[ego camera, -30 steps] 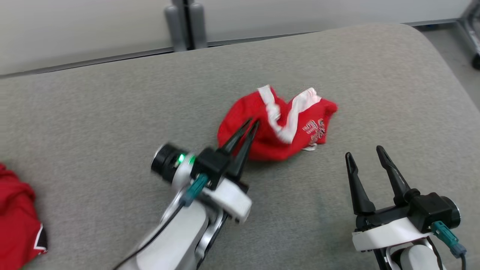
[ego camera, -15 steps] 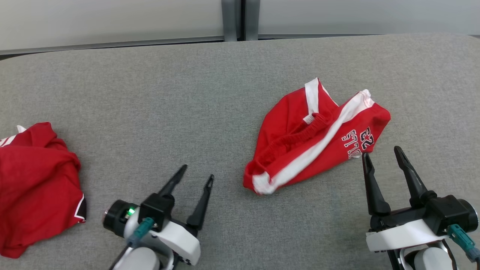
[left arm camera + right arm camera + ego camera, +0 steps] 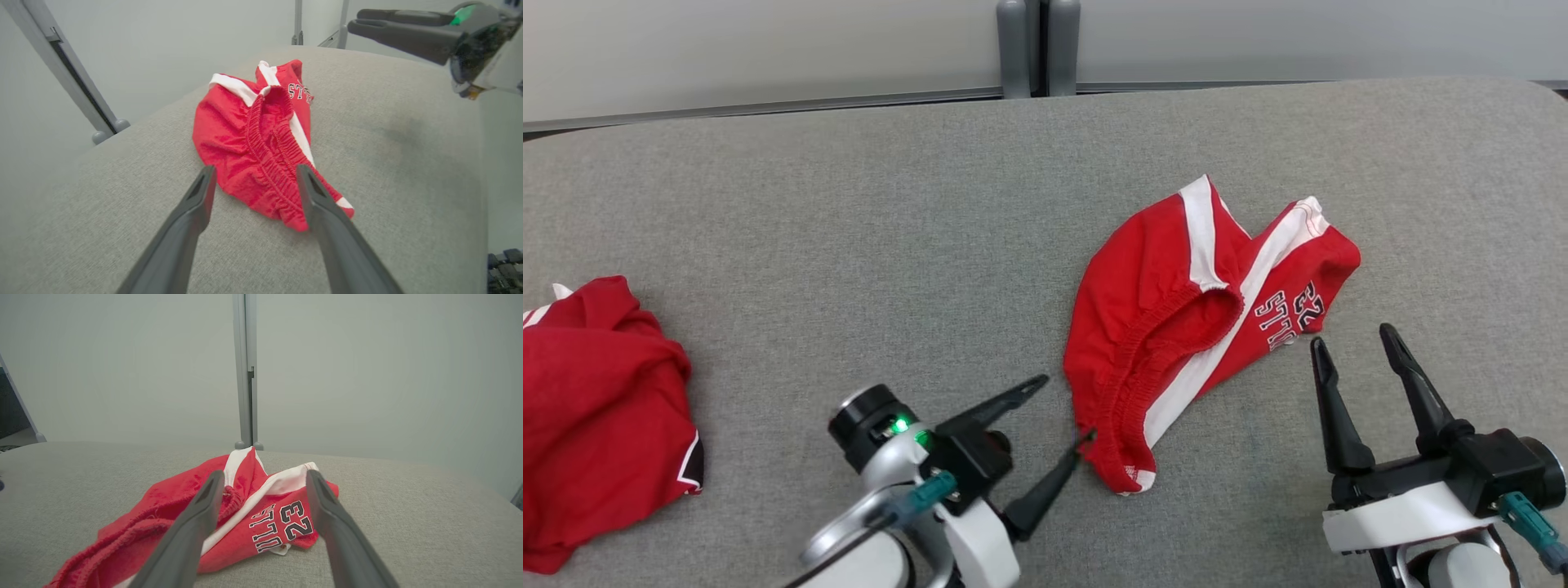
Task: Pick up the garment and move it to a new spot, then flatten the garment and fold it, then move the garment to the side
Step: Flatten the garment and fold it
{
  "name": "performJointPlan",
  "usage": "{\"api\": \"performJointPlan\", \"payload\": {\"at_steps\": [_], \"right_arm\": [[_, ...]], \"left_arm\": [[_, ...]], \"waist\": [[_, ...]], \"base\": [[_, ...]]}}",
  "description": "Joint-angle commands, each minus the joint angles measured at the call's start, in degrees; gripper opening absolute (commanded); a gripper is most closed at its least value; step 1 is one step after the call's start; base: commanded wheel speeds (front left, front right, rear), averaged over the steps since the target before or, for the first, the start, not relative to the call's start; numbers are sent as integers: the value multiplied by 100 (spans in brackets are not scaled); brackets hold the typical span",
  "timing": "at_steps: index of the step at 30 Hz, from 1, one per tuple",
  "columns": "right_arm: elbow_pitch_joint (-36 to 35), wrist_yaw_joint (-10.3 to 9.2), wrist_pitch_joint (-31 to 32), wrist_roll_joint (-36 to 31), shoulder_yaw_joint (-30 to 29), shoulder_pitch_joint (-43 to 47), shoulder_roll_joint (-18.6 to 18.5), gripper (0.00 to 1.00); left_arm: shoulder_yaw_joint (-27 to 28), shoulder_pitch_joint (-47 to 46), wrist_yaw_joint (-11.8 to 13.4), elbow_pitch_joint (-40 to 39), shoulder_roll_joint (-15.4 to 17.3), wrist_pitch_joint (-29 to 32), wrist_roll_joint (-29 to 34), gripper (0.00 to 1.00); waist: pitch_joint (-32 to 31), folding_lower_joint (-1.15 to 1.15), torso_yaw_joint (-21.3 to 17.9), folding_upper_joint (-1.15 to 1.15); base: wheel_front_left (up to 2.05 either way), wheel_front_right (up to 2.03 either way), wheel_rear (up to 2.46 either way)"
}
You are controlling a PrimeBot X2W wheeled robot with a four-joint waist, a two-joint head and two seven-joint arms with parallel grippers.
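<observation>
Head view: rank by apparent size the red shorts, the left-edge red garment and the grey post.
1-2. red shorts and left-edge red garment: about alike; the garment is cut off by the frame.
3. grey post.

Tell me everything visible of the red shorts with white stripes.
The red shorts lie crumpled on the grey padded table, right of centre. Soft knit-looking cloth, white side stripes, an elastic waistband gaping open, black-and-white lettering with 23. The left gripper's open fingers flank the near waistband corner; whether they touch it is unclear.
</observation>
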Motion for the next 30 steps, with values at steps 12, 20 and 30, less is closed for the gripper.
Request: {"api": "performJointPlan", "payload": {"at_steps": [12,20,30], "right_arm": [[-46,-15,-1,2,-80,-87,-34,100],[-45,-15,-1,27,-93,-99,-17,100],[-48,-15,-1,32,-115,-155,34,100]], "left_arm": [[-1250,-258,-32,-123,-622,1326,178,100],[-1250,-416,62,319,-554,1831,136,100],[-1200,-452,268,308,-468,2216,97,25]], "waist": [[234,0,-195,0],[298,0,-243,0],[324,0,-248,0]], "base": [[0,0,0],[0,0,0],[0,0,0]]}}
